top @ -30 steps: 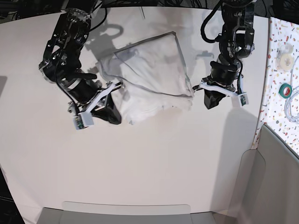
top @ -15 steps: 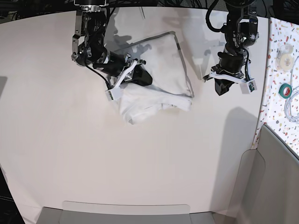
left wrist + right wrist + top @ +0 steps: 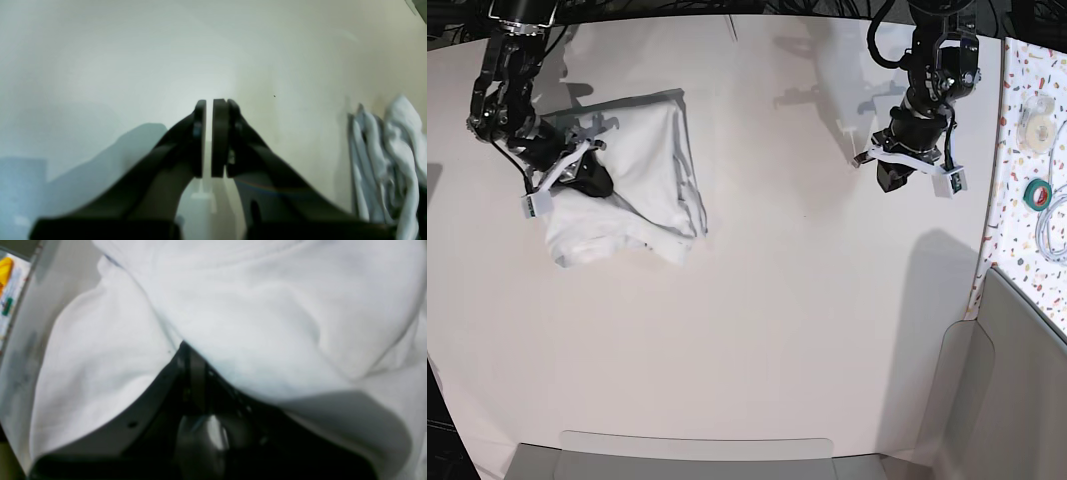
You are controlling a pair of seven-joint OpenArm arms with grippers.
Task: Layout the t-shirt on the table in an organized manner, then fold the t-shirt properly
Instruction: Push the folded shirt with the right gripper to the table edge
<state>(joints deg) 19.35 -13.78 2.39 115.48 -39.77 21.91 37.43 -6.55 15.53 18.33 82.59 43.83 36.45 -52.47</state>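
The white t-shirt (image 3: 642, 170) lies bunched and partly folded over at the far left of the table (image 3: 777, 330). My right gripper (image 3: 590, 182) sits at the shirt's left side and is shut on the fabric. In the right wrist view the dark tips of the gripper (image 3: 186, 348) are in view, pressed into a fold of the t-shirt. My left gripper (image 3: 892, 178) hangs over bare table at the far right, well apart from the shirt. In the left wrist view the left gripper (image 3: 209, 101) is shut with nothing in it, and a wrinkled edge of the t-shirt (image 3: 387, 160) shows at the right.
A speckled panel (image 3: 1027, 60) borders the table on the right, with a green tape roll (image 3: 1038, 193), a pale roll (image 3: 1035, 118) and a white cable (image 3: 1055, 235). A grey bin wall (image 3: 1017, 380) stands at the lower right. A grey ledge (image 3: 697, 455) runs along the front.
The right arm has dragged the t-shirt from the far middle of the table to the far left. The left gripper, beside the shirt's right corner a second ago, now stands far from it.
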